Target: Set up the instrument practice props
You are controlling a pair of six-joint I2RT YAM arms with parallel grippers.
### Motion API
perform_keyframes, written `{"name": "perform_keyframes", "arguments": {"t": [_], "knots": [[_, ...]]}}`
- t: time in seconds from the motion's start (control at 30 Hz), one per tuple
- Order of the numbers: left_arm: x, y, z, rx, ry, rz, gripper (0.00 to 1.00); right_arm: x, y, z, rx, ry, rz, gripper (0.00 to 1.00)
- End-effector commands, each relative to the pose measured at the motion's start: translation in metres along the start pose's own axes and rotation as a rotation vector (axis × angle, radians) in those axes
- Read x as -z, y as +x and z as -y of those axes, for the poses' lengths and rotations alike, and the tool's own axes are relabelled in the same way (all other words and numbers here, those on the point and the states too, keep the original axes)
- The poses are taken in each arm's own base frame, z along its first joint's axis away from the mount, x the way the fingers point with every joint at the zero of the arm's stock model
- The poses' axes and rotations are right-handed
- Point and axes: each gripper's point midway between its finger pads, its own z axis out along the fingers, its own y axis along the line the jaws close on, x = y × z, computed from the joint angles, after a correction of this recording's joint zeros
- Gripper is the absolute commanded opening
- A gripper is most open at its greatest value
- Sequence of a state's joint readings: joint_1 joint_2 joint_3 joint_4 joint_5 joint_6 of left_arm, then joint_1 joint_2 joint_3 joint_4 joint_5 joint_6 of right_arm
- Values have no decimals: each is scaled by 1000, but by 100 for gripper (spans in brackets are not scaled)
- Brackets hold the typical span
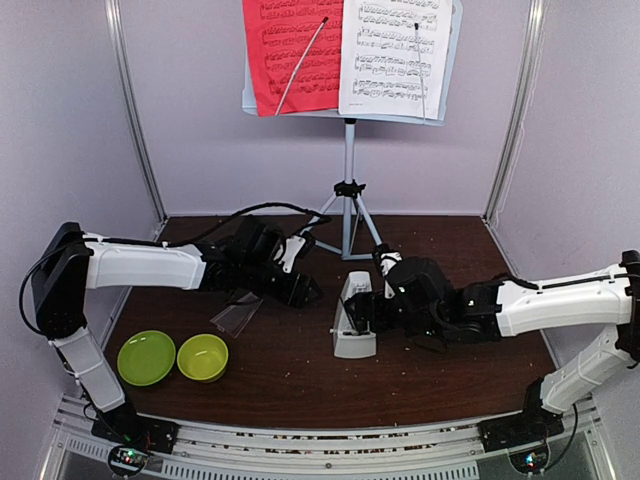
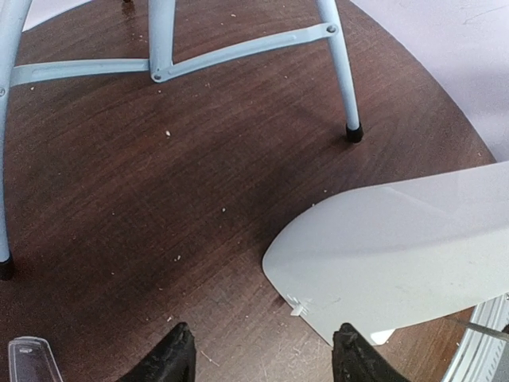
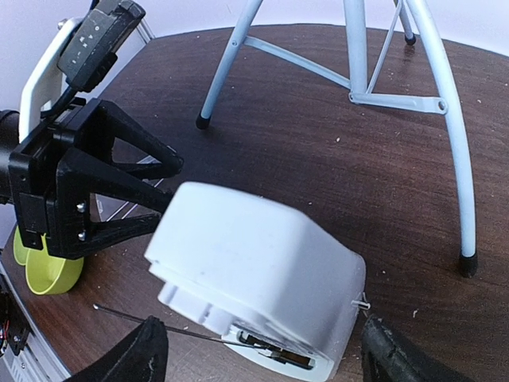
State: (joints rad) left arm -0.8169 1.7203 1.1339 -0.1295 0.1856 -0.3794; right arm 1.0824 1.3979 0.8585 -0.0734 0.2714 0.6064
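The grey-white tripod music stand (image 1: 348, 200) stands at the back centre. A red sheet (image 1: 293, 50) and a white sheet (image 1: 395, 55) rest on its desk. The whitish metronome (image 1: 355, 318) sits on the table in front of the stand. My right gripper (image 1: 368, 318) is open, with its fingers on either side of the metronome (image 3: 254, 267) and not pressing it. The metronome's thin pendulum rod (image 3: 159, 322) sticks out to the left. My left gripper (image 1: 308, 292) is open and empty just left of the metronome (image 2: 398, 247), low over the table.
Two lime-green bowls (image 1: 146, 357) (image 1: 203, 357) sit at the front left. A clear plastic piece (image 1: 237, 313) lies under the left arm, and it also shows in the left wrist view (image 2: 32, 358). The tripod legs (image 2: 342, 72) stand just beyond both grippers.
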Motion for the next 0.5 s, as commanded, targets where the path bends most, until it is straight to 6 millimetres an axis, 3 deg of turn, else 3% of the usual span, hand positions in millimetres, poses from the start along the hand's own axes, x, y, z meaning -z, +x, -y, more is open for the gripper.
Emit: {"name": "perform_keyframes", "arguments": {"t": [0.0, 0.13, 0.47], "knots": [[10, -14, -2, -22, -13, 52, 61, 1, -8, -7, 35, 40, 7, 87], [11, -15, -5, -17, -19, 57, 62, 2, -8, -14, 83, 72, 1, 99], [21, -16, -16, 19, -28, 91, 62, 6, -9, -16, 186, 212, -13, 100]]}}
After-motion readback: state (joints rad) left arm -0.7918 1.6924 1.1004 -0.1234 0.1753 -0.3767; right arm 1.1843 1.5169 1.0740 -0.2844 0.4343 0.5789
